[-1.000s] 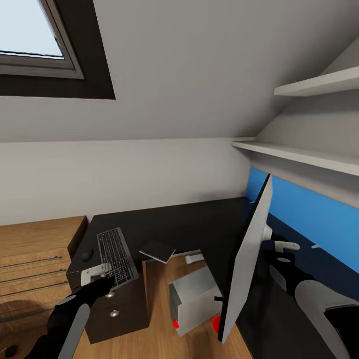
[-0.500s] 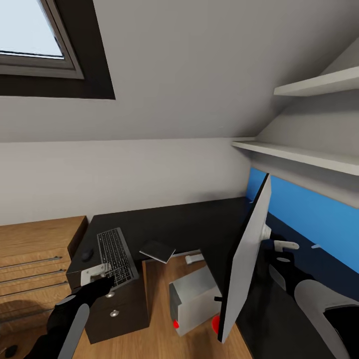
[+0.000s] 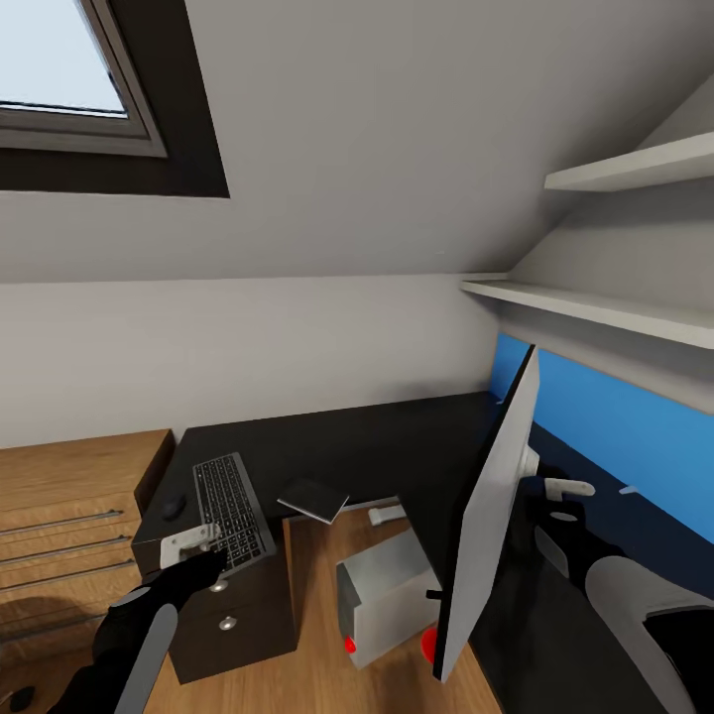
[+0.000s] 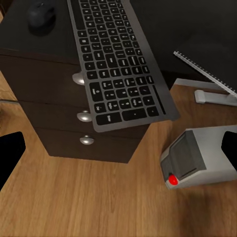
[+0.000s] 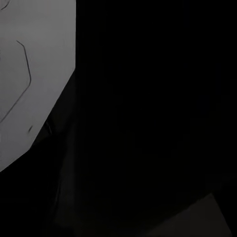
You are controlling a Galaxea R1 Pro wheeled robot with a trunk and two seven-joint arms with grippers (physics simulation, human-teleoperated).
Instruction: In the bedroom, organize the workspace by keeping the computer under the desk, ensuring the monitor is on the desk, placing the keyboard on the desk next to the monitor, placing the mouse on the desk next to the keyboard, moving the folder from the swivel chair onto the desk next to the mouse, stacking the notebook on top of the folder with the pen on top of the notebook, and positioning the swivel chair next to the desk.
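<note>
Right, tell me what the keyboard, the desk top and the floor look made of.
Keyboard: likely metal or plastic, a matte silver-grey frame around dark keys. Desk top: smooth matte black, perhaps laminate; no grain shows. Floor: wood or wood-look boards, with warm brown grain and plank seams.

Black desk [image 3: 367, 446], keyboard [image 3: 233, 511], mouse [image 3: 174, 508], monitor [image 3: 491, 521] held up by right gripper

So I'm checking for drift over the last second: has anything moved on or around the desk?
Nothing visibly changed. The left gripper holds the keyboard's near end as before, and the mouse, monitor and computer are as they were.
</note>
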